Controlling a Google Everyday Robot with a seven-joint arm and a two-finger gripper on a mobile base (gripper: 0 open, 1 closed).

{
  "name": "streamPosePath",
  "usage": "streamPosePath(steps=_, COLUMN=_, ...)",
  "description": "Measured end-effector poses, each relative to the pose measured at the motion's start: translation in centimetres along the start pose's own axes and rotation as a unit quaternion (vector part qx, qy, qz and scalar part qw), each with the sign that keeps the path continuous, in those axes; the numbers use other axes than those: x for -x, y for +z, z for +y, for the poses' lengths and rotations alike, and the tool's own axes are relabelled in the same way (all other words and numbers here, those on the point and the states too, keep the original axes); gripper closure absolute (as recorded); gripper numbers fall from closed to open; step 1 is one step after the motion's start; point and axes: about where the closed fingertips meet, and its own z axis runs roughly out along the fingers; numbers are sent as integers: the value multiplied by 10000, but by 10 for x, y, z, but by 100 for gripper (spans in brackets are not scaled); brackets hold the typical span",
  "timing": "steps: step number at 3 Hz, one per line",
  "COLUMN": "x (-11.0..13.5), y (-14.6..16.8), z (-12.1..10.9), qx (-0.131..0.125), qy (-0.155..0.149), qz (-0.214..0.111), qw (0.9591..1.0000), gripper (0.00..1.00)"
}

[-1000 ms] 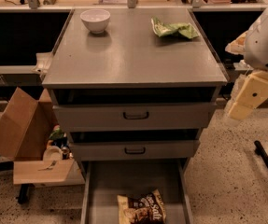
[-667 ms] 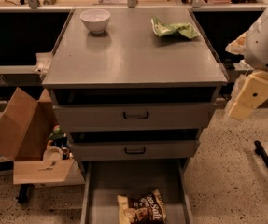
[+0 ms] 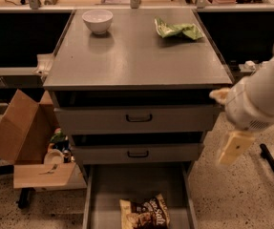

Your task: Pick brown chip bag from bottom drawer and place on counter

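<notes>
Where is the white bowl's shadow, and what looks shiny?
In the camera view, the white bowl throws a shadow on the counter just in front of it; the brown chip bag glints in the bottom drawer; the gripper hangs pale at the right, beside the drawer fronts.

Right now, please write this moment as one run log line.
gripper: right of the cabinet, apart from bag | brown chip bag: lying in open bottom drawer | counter: bag not yet there
</notes>
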Motion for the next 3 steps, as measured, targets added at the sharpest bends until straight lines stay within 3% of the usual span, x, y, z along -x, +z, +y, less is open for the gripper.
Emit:
streamPosePath(steps=1, x=-14, y=79, z=28, qx=319, qy=-257, qz=-92, qw=9991, gripper=0)
streamPosePath(steps=2, x=-12, y=184, z=68, qx=862, qy=-256, qz=-486, qw=9948, gripper=0)
streamPosePath(steps=3, x=-12, y=184, z=68, qx=862, qy=-256, qz=-486, qw=9948, gripper=0)
